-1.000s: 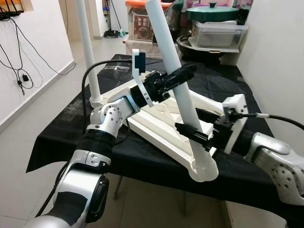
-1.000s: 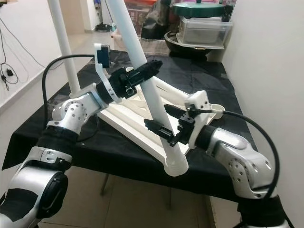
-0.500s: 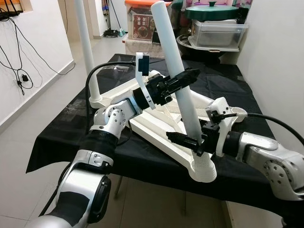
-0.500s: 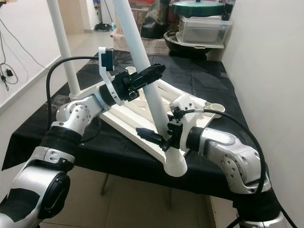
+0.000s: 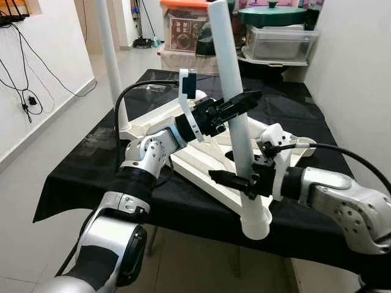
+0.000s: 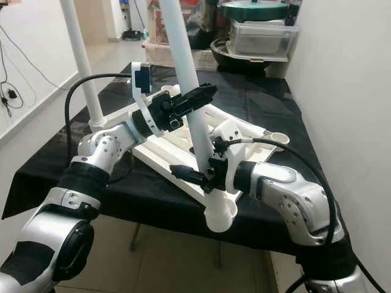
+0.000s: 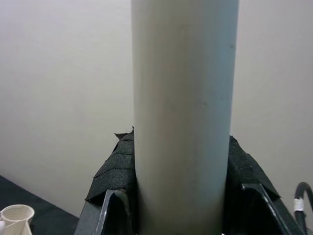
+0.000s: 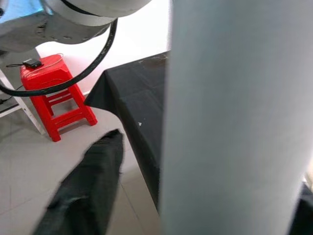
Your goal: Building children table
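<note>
The white leg is standing almost upright, its long axis leaning slightly toward the robot's left at the top, its flared foot just in front of the corner socket of the overturned tabletop. The left gripper is clasping the leg midway up; the right gripper is open around it low down, just above the foot. A 2nd leg is standing at the far left corner. The tabletop is lying on a black cloth over a table, beside a white wall, above a tiled floor. Behind, a clear bin is carrying a green lid. A red stool is standing on the floor.
</note>
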Tool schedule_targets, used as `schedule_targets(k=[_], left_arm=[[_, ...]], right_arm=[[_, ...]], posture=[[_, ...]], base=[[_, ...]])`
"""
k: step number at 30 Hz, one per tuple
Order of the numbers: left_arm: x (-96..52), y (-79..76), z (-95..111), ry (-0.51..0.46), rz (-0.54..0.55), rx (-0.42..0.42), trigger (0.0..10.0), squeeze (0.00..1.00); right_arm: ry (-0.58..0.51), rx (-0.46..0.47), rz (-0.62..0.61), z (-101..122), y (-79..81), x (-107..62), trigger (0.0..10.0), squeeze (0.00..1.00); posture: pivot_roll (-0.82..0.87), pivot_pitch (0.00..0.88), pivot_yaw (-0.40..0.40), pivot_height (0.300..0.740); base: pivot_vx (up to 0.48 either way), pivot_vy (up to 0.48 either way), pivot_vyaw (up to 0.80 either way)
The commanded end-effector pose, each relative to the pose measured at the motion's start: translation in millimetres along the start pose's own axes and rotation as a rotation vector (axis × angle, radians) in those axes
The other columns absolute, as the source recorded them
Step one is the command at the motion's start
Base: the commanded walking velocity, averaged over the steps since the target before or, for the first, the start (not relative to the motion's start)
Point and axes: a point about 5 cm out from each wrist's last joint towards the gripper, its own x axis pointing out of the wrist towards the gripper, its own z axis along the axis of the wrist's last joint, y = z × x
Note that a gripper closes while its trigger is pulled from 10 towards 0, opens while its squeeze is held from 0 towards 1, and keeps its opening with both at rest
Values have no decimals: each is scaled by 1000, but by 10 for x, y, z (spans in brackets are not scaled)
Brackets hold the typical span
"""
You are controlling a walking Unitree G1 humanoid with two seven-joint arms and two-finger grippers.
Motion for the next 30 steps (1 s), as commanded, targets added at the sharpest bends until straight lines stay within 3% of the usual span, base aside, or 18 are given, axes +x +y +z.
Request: schedule_targets(k=[1, 16, 17, 22, 25, 26, 30], left_arm=[[68, -17, 9, -13, -12, 3, 10000, 0], [66, 43, -22, -6, 48, -18, 10000, 0], [61, 55, -28, -4, 62, -23, 10000, 1000], [48, 59, -30, -11, 66, -32, 10000, 1000], [34, 63, -30, -2, 79, 6, 10000, 1000], [19, 66, -13, -10, 83, 10, 10000, 0], [7, 57, 80, -44, 85, 10, 10000, 0]], right_arm=[[12, -7, 29, 23, 52, 77, 0, 0], [14, 15, -12, 10, 1, 136, 0, 0], [11, 17, -9, 11, 5, 139, 0, 0], [9, 18, -5, -1, 15, 131, 0, 0], [12, 19, -1, -23, 24, 121, 0, 0], [17, 21, -3, -46, 20, 117, 0, 0], [15, 30, -53, -69, -72, 99, 0, 0]], posture=[[111, 0, -36, 740], [114, 0, -38, 740], [114, 0, -38, 740], [114, 0, -38, 740], [114, 0, -38, 740], [115, 0, -38, 740], [115, 0, -39, 740]], base=[[0, 0, 0], [0, 0, 0], [0, 0, 0], [0, 0, 0], [0, 0, 0], [0, 0, 0], [0, 0, 0]])
